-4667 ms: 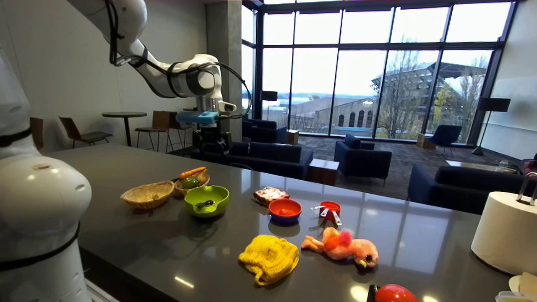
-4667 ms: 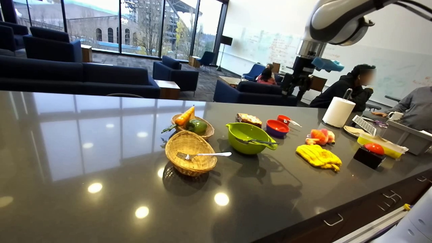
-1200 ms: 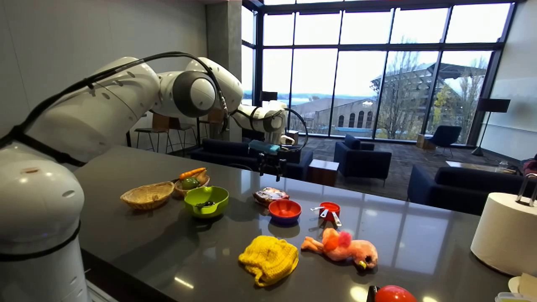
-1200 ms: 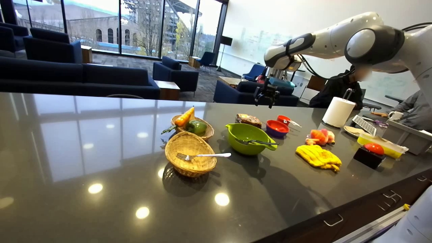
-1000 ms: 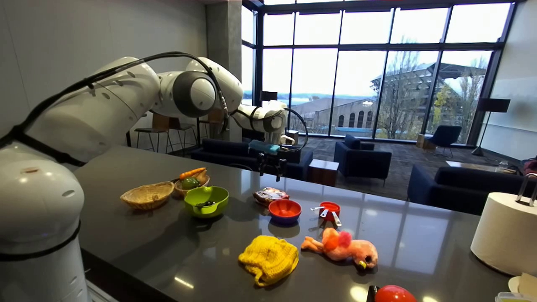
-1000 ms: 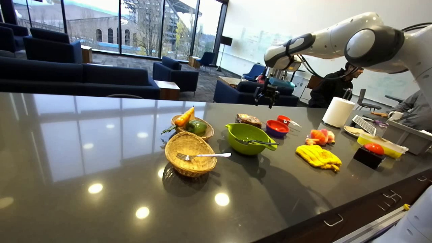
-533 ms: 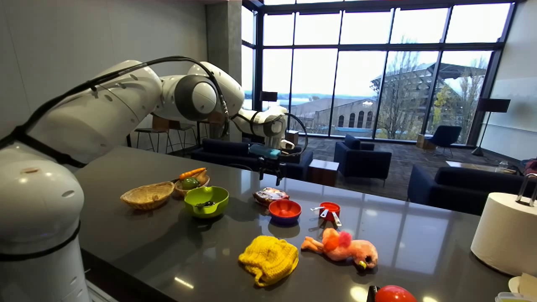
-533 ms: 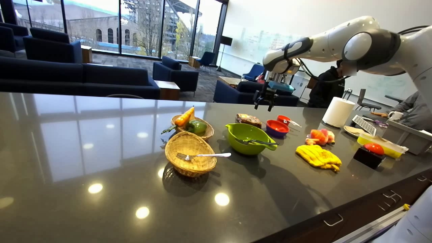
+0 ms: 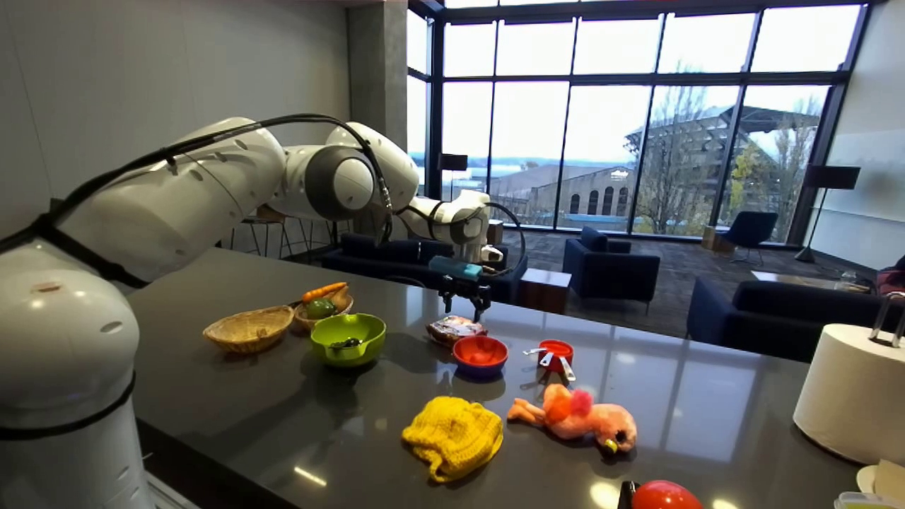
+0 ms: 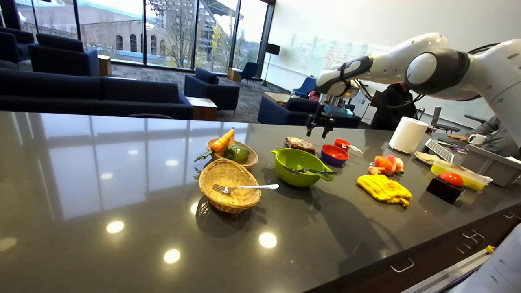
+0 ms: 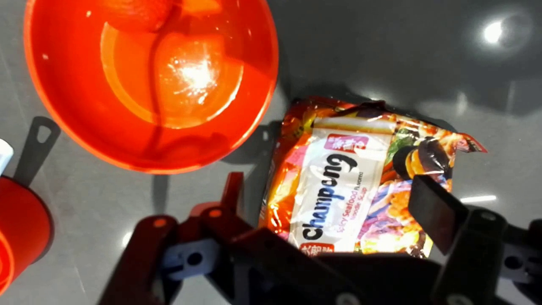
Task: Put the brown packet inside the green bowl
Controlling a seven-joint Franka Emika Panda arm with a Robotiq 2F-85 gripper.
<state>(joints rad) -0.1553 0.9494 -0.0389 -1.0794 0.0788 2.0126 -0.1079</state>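
Gripper (image 11: 332, 190) hangs spread wide; the brown packet (image 11: 347, 182) lies below and, I'd guess, slightly off, away from the red bowl (image 11: 131, 91).

Dark sofas (image 10: 140, 91), tall windows (image 9: 615, 46) and a written-on whiteboard (image 10: 313, 53) mark an office-style lounge.

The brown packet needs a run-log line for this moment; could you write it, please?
brown packet: on counter, not held | gripper: open, above packet | green bowl: packet not inside
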